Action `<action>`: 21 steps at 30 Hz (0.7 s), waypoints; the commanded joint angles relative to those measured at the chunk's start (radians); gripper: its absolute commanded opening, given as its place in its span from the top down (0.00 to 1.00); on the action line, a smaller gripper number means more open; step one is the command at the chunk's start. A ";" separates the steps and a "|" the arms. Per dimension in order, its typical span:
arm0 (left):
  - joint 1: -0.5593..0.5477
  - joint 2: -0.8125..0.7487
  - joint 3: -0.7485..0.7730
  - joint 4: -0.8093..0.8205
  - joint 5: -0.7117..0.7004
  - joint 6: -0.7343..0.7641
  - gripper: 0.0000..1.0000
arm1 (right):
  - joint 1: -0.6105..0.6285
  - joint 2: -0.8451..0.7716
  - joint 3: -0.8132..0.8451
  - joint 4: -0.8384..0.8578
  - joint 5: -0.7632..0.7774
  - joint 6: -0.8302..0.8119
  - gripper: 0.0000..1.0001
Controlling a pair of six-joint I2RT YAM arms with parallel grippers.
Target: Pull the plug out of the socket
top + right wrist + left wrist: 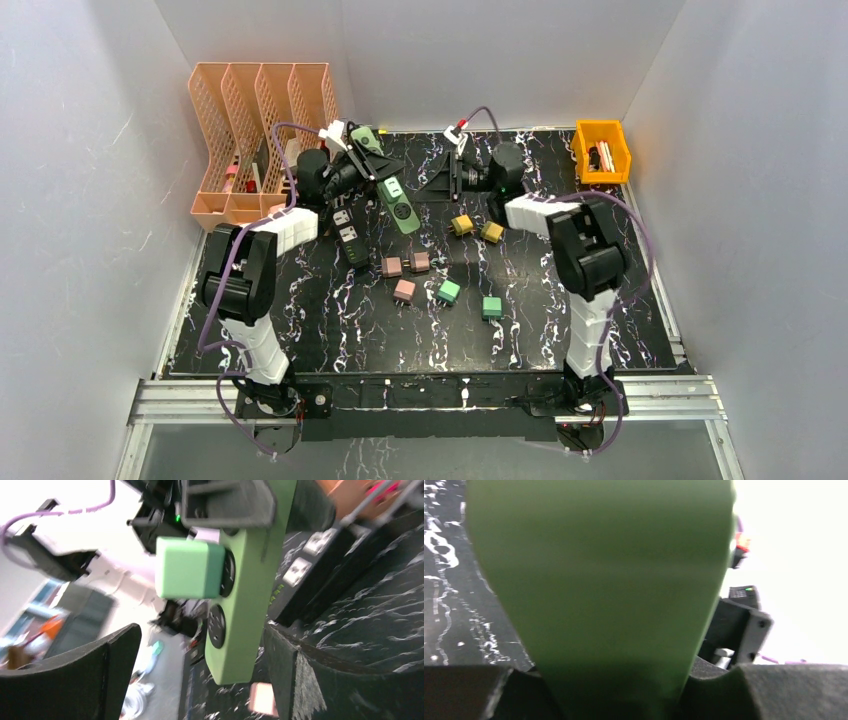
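left tool (365,160): clamps green socket strip (402,214) | green plug (393,186): on strip | right tool (425,187): just beside

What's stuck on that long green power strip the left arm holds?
A pale green cube-shaped plug sits in one socket of the green plastic power strip; the round socket beside it is empty. The left gripper covers the strip's middle.

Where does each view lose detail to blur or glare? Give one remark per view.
Top external: sharp, evenly lit, nothing washed out. Left wrist: the green power strip fills the frame out of focus; the right side is blown out white. Right wrist: upper left overexposed, table smeared, the green plug legible.
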 commanded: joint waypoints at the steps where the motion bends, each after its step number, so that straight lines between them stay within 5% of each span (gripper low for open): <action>1: 0.014 -0.015 0.005 0.039 -0.042 0.050 1.00 | 0.022 -0.279 0.111 -0.813 0.395 -0.763 0.02; 3: 0.015 -0.013 0.009 0.023 -0.052 0.062 1.00 | 0.057 -0.374 0.104 -0.905 0.647 -0.865 0.02; 6: 0.015 -0.005 0.018 -0.002 -0.071 0.081 1.00 | 0.080 -0.447 0.062 -0.891 0.797 -0.927 0.02; 12: 0.013 -0.003 0.045 -0.069 -0.096 0.119 1.00 | 0.186 -0.378 0.210 -1.103 0.917 -1.053 0.05; 21: 0.012 -0.036 0.041 -0.130 -0.113 0.159 1.00 | 0.265 -0.252 0.298 -1.162 0.925 -1.093 0.05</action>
